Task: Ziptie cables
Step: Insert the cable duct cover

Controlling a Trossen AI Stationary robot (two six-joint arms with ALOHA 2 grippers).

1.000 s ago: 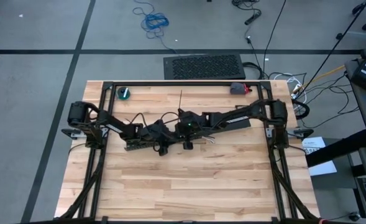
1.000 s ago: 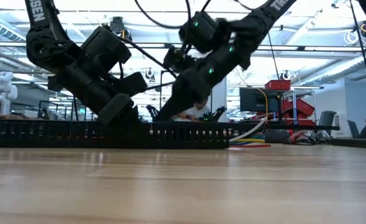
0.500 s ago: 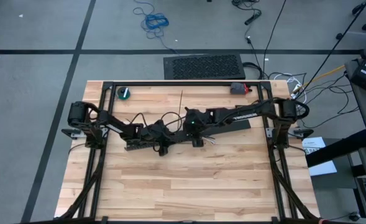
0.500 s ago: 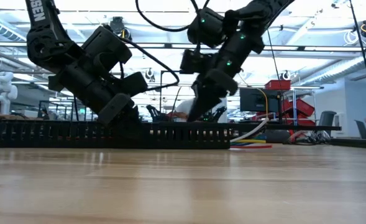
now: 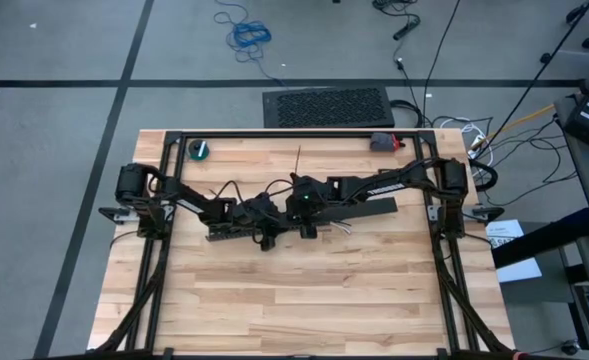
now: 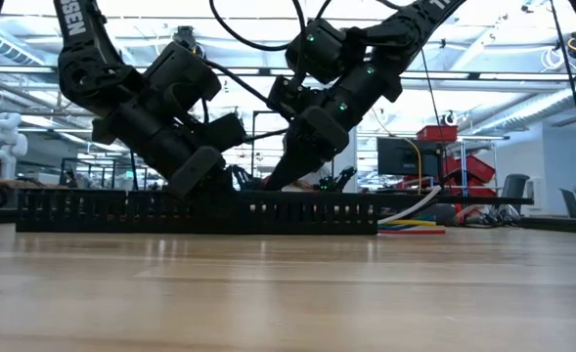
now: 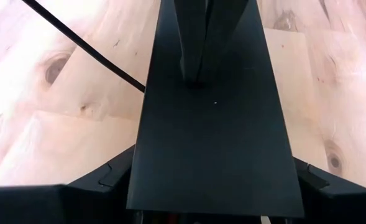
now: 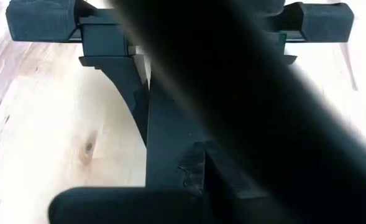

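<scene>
Wooden counter [image 5: 304,290], black slotted duct [image 6: 195,211] lying across its middle. Both arms down on the duct: left gripper [image 6: 209,178] mid-duct, right gripper [image 6: 280,176] just beside it. Left fingers part open, right fingers shut. Cables [image 6: 410,227] stick out of the duct's right end onto the counter. Zipties not discernible.

Two black jointed arms [image 6: 151,108] (green lights, looping black cables).
</scene>
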